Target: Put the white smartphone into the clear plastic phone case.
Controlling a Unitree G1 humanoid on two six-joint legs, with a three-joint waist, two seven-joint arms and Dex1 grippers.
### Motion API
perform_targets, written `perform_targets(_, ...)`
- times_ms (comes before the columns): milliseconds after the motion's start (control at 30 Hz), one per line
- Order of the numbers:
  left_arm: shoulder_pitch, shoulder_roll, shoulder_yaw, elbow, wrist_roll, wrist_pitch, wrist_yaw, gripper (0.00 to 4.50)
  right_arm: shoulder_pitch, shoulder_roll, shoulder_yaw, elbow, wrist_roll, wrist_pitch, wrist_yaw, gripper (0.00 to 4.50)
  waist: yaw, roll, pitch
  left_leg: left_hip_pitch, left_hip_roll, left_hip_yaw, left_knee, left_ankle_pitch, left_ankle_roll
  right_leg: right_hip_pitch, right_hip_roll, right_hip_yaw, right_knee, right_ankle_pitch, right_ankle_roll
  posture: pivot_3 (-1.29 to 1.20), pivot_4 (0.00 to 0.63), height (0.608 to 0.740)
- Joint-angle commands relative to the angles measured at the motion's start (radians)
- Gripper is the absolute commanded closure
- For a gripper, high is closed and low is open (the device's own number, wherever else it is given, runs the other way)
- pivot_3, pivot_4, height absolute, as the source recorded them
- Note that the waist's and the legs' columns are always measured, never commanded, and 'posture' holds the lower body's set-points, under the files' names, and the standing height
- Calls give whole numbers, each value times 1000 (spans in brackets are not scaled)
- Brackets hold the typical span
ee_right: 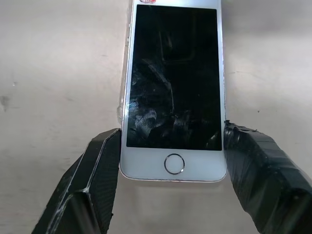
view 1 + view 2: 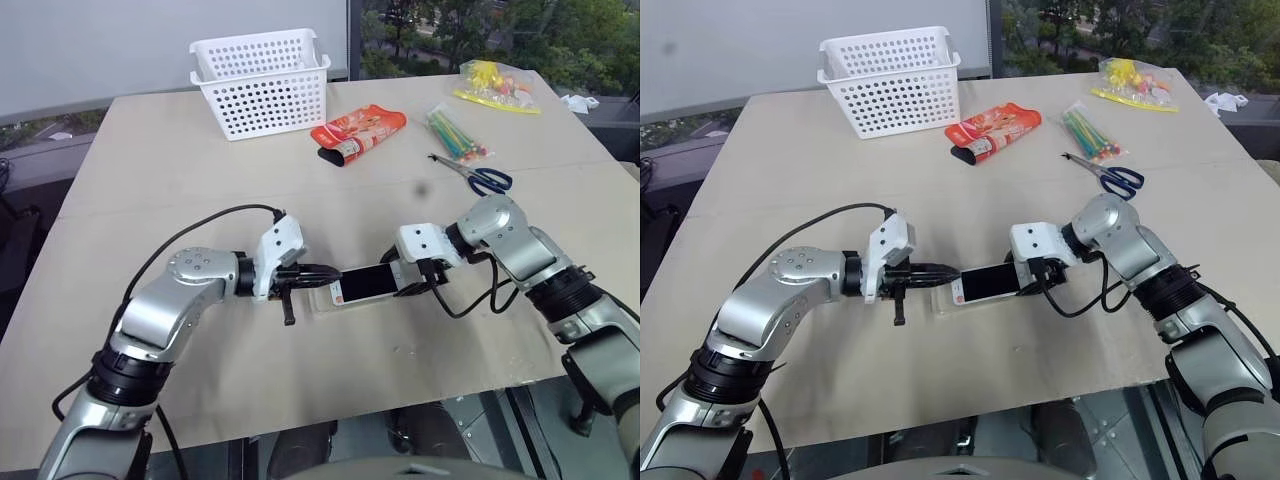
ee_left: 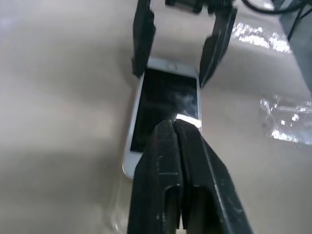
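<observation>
Now the right hand (image 1: 170, 146) clamps the white smartphone (image 1: 173, 83) by its sides, seating it, while the shut left hand (image 2: 318, 271) moves above the clear plastic phone case (image 2: 322, 301) at nine o'clock.

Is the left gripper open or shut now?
Shut. The left gripper has its two black fingers pressed together, tips over the white smartphone.

The flat white smartphone (image 1: 173, 92) has a glossy, smudged black glass screen and smooth white bezels. The thin clear plastic phone case (image 2: 322, 297) glints. The pale wooden table (image 2: 180, 180) looks matt.
</observation>
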Motion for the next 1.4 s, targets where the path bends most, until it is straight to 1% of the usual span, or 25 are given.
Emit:
perform_targets(33,17,4,-30,-2,40,-43,-1,4478,-33,18,5,18,-17,-38,12,1720,0,0,0,0,0,0,0,0,0,0,0,0,0,0,0,0,150,740)
perform_targets(300,9,-61,-60,75,105,-81,41,4478,-49,43,12,45,-45,-59,34,1720,0,0,0,0,0,0,0,0,-1,0,0,0,1,0,0,0,150,740)
perform_targets(400,12,-74,-51,82,106,-84,43,4478,-44,41,13,38,-49,-58,42,1720,0,0,0,0,0,0,0,0,-1,0,0,0,1,0,0,0,150,740)
perform_targets(700,54,-68,-68,62,113,-69,42,4478,-18,29,22,-23,-55,-46,58,1720,0,0,0,0,0,0,0,0,-1,0,0,0,1,0,0,0,150,740)
perform_targets(933,80,-71,-75,48,119,-59,56,4478,20,3,31,-121,-68,-6,63,1720,2,0,0,1,0,0,0,0,-1,0,-1,0,1,0,0,0,150,740)
perform_targets(1133,93,-89,-100,79,147,-71,86,4478,60,-30,44,-238,-89,86,65,1720,6,1,-1,1,-1,0,0,0,-1,1,-3,0,1,0,0,0,150,740)
perform_targets(1400,85,-131,-141,185,207,-97,141,4478,132,-55,56,-403,-93,256,59,1720,14,4,-5,2,-5,0,0,0,-1,3,-6,0,0,0,0,0,150,740)
